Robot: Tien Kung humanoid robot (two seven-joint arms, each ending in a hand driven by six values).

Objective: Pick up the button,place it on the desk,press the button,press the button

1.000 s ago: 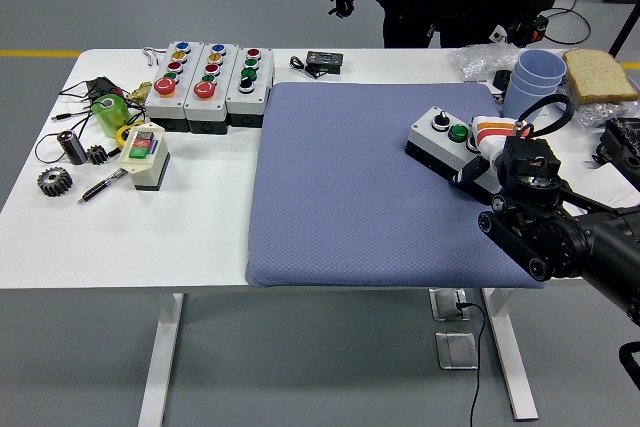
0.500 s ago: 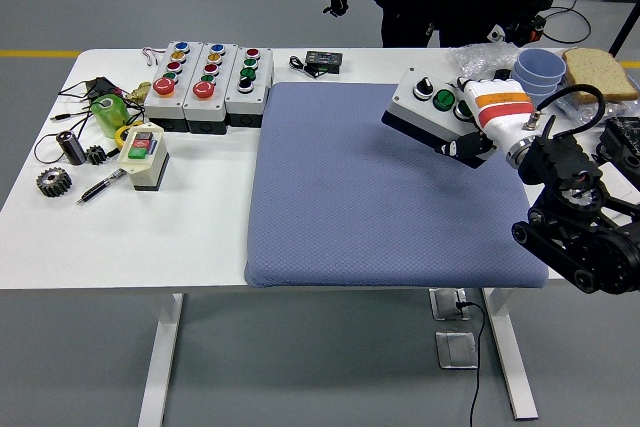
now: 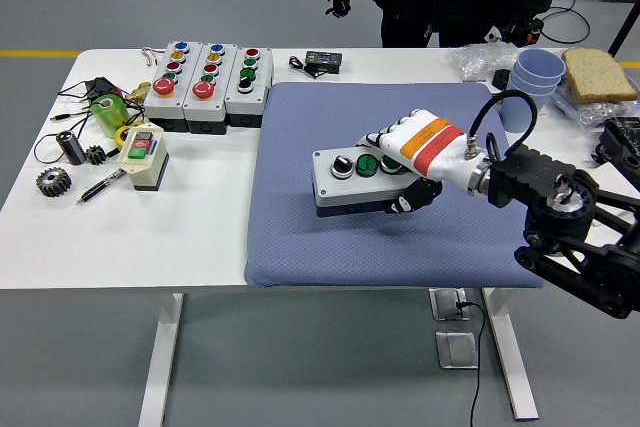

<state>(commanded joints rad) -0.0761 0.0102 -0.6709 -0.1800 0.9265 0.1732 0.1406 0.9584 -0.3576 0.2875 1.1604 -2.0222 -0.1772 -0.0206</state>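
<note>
While the right hand (image 3: 415, 152) curls its fingers over the button box (image 3: 352, 180), box mid blue mat (image 3: 300, 237), long axis left-right, buttons facing up, bare mat all round, mat edges well apart, other button boxes (image 3: 208, 82) far left.

Carried leftward off the blue mat's (image 3: 330, 237) right edge to its middle: grey three-button control box (image 3: 352, 185), gripped by white-gloved, orange-banded right hand (image 3: 408, 162); black arm extended further in from the right

Gear (image 3: 54, 181) near pen (image 3: 103, 185); bread slice (image 3: 598, 74) beside blue cups (image 3: 530, 75).
</note>
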